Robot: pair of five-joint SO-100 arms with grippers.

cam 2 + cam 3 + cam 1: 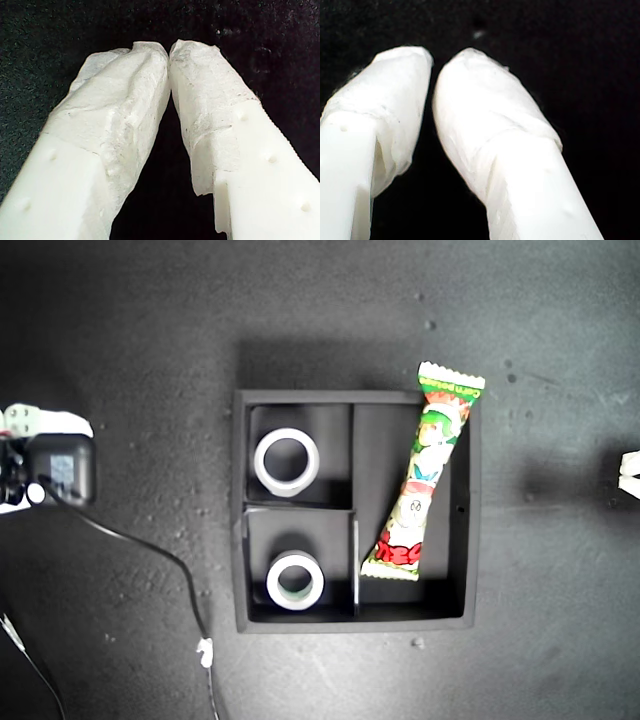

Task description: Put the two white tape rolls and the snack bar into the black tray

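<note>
My first pincer (170,52) tips touching, empty, over dark mat; my second pincer (432,62) nearly closed, empty.

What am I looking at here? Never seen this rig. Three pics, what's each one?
Two small robot arms work over a dark table. The top picture looks straight down on it. The black tray holds one white tape roll in a small compartment and another tape roll in the compartment beside it. The snack bar lies slanted in the long compartment, one end resting over the wall. The other two pictures come from cameras on the grippers: my first gripper and my second gripper, white padded fingers closed, holding nothing.
</note>
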